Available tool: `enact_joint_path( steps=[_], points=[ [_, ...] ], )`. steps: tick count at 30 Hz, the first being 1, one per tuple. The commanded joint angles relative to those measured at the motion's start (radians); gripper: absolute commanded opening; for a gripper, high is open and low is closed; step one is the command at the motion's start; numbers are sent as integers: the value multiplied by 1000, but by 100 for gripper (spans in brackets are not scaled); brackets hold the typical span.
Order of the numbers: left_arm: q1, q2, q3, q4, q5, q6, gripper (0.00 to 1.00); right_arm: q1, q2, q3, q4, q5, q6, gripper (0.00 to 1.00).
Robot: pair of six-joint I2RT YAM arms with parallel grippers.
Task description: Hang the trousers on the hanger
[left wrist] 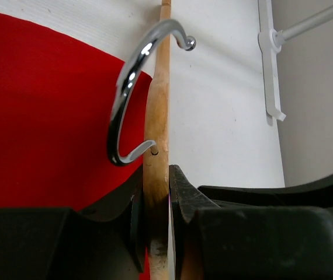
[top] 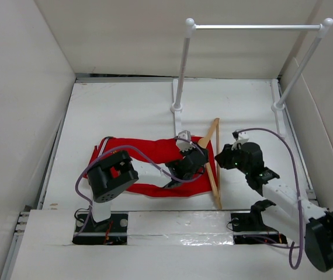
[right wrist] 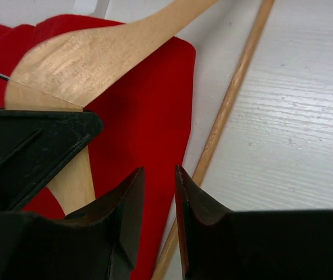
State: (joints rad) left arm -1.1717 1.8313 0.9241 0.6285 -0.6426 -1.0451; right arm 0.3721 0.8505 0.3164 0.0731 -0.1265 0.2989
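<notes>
- Between the two black fingers of the left gripper (left wrist: 156, 188) we see the light tan wooden triangular hanger (left wrist: 158, 105). It is pinched on edge near its crown, with a finger pressed against the wood on either side.
- Just ahead of those fingers, the hanger's thin chrome hook (left wrist: 124, 81) curls out to the left.
- Under and to the left of that gripper lie the bright red soft fabric trousers (left wrist: 49, 116), spread flat on the white table (left wrist: 219, 116). The hanger sits over their right end.
- The right gripper (right wrist: 159, 175) hovers just beside the hanger, on the far side from the left gripper. Its fingers stand slightly parted with nothing between them.
- Beneath its tips we see the edge of the red cloth. Just to their right, the hanger's thin round bottom bar (right wrist: 231, 105) runs across bare table.
- Far beyond both grippers, the white clothes rail (top: 254, 26) stands at the back of the table, well apart from the hanger.
</notes>
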Motion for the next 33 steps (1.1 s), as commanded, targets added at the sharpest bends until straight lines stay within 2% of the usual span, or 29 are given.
enact_joint_path(
  steps=[1,5,13,15,16,18,19,21,24,25,29,33],
  points=[
    [-2,6,-7,60,-42,-42,0,-19,131,19,166,-97,-9,36],
    [-2,14,-19,76,-37,-44,0,-29,281,27,272,-104,-1,48],
    [-2,20,-27,82,-38,-10,0,-29,467,23,424,-134,28,48],
    [-2,22,-34,89,-37,0,0,-29,476,12,430,-136,32,39],
    [9,22,-39,106,-29,6,0,-29,473,7,442,-142,39,17],
    [20,17,-59,128,-26,37,0,-38,455,-2,448,-160,40,1],
    [20,16,-68,154,-26,52,0,-48,415,-10,438,-163,40,0],
    [44,3,-91,169,-26,101,0,-59,359,-13,403,-142,40,0],
    [67,-29,-137,169,-43,166,0,-110,180,-17,283,-117,17,0],
    [67,-39,-137,169,-51,180,0,-110,179,-17,259,-119,16,0],
    [67,-92,-208,158,-55,218,0,-197,1,-30,203,-137,28,0],
    [67,-125,-274,119,-87,206,0,-278,-51,13,119,-199,6,0]
  ],
)
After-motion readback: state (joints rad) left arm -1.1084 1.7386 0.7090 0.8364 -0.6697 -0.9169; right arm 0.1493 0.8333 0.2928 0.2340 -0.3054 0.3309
